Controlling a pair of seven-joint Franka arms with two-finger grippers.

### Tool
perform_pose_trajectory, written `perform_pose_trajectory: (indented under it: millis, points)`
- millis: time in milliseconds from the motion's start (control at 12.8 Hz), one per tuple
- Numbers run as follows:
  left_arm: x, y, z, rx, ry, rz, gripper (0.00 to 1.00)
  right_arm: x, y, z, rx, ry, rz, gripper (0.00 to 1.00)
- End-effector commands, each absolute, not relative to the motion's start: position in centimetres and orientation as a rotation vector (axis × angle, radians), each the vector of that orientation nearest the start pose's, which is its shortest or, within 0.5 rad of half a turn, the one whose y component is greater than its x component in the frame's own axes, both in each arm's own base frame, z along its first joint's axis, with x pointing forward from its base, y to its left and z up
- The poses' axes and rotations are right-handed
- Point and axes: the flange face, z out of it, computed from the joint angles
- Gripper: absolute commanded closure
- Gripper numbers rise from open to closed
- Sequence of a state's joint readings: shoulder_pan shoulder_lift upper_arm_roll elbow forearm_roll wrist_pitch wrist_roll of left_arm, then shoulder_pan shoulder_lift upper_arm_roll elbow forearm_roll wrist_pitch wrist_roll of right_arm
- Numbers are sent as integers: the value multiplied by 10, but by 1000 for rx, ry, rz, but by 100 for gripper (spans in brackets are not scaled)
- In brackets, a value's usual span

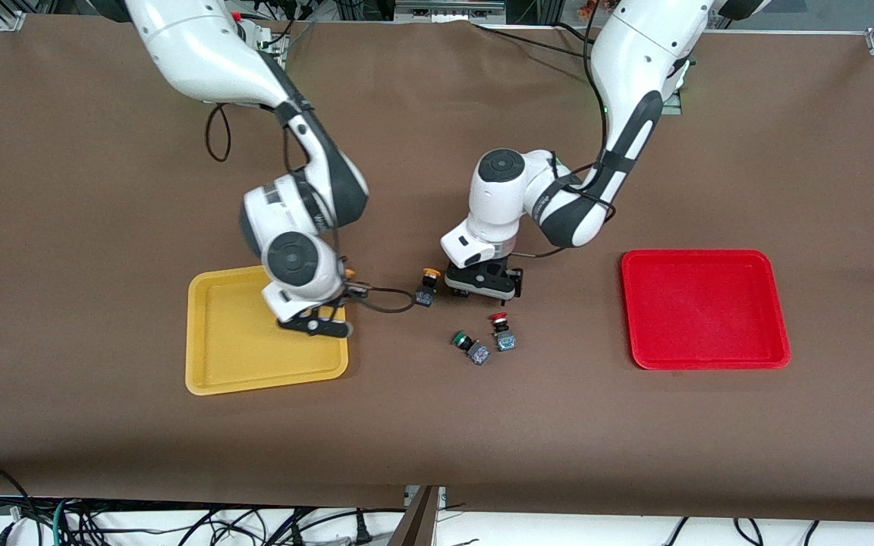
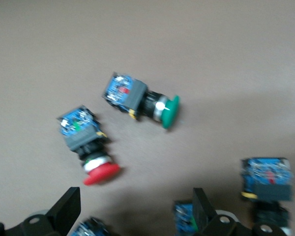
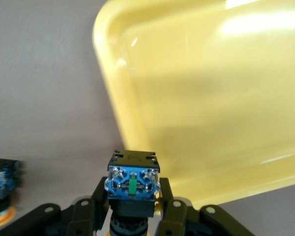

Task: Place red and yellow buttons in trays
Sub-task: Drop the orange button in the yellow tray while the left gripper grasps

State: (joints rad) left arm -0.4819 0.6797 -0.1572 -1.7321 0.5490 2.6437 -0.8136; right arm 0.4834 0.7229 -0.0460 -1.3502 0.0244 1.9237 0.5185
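Note:
My right gripper (image 1: pixel 322 324) (image 3: pixel 132 209) is shut on a dark button with a blue terminal face (image 3: pixel 132 184). An orange-yellow cap shows below it. The gripper hangs over the yellow tray's (image 1: pixel 232 341) (image 3: pixel 211 98) rim toward the left arm's end. My left gripper (image 1: pixel 482 290) (image 2: pixel 135 216) is open, low over the loose buttons. A yellow-capped button (image 1: pixel 427 287) (image 2: pixel 265 182) lies beside it. A red-capped button (image 1: pixel 501 331) (image 2: pixel 88 142) lies nearer the front camera. Two more button bodies (image 2: pixel 183 216) (image 2: pixel 88 228) lie between its fingers, caps hidden. The red tray (image 1: pixel 706 307) holds nothing.
A green-capped button (image 1: pixel 470 346) (image 2: pixel 142 101) lies on its side next to the red-capped one. A black cable (image 1: pixel 384 305) loops from the right wrist over the table between the yellow tray and the buttons.

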Motion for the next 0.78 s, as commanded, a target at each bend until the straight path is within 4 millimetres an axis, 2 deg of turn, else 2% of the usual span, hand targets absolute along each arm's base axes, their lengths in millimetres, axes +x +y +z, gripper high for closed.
perform_pose_trajectory:
  millis: [0, 78, 157, 235, 314, 471, 549, 627, 706]
  points:
    - [554, -399, 213, -3066, 358, -537, 0, 672, 259, 272, -3255, -44, 186, 56]
    - [555, -398, 209, -3065, 357, -532, 0, 674, 247, 261, -3248, -48, 176, 31]
    - [559, -395, 205, -3067, 352, -533, 0, 675, 242, 254, -3236, -25, 167, 15]
    - [564, -388, 197, -3069, 339, -527, 0, 674, 246, 257, -3221, -10, 171, 7]
    - [567, -388, 194, -3096, 345, -567, 0, 672, 256, 265, -3178, 25, 180, 7]
    - [576, -383, 172, -3143, 332, -599, 0, 666, 271, 277, -3110, 133, 276, 7]
    - [589, -375, 166, -3138, 318, -610, 0, 669, 278, 288, -3082, 190, 275, 7]
    - [595, -365, 161, -3137, 297, -605, 0, 665, 290, 289, -3060, 235, 284, 7]
    - [597, -363, 162, -3137, 292, -608, 0, 659, 305, 287, -3036, 295, 300, 7]
